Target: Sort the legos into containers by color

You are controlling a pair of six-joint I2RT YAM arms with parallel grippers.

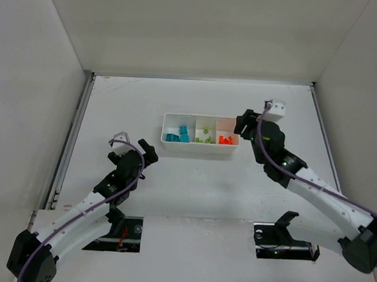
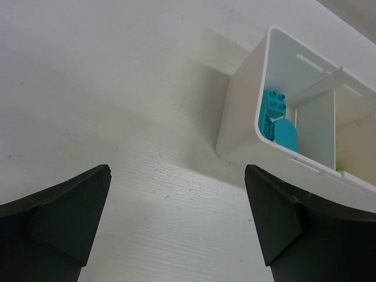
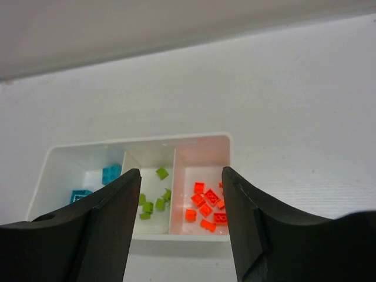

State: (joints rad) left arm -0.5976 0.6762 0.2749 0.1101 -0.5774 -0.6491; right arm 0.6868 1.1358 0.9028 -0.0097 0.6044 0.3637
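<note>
The white tray (image 1: 199, 147) lies mid-table with three compartments. Teal-blue legos (image 1: 177, 135) fill the left one, lime green legos (image 1: 206, 137) the middle, orange legos (image 1: 225, 140) the right. In the right wrist view the orange legos (image 3: 208, 207), green legos (image 3: 154, 200) and teal legos (image 3: 110, 174) all lie inside the tray (image 3: 202, 139). My right gripper (image 3: 181, 194) is open and empty above the tray's right end (image 1: 244, 124). My left gripper (image 2: 176, 217) is open and empty, left of the tray (image 2: 241, 111), over bare table (image 1: 146, 154). Teal legos (image 2: 276, 117) show there.
White walls enclose the table on three sides. A metal rail (image 1: 72, 135) runs along the left edge. Two cut-outs at the near edge hold the arm bases (image 1: 278, 237).
</note>
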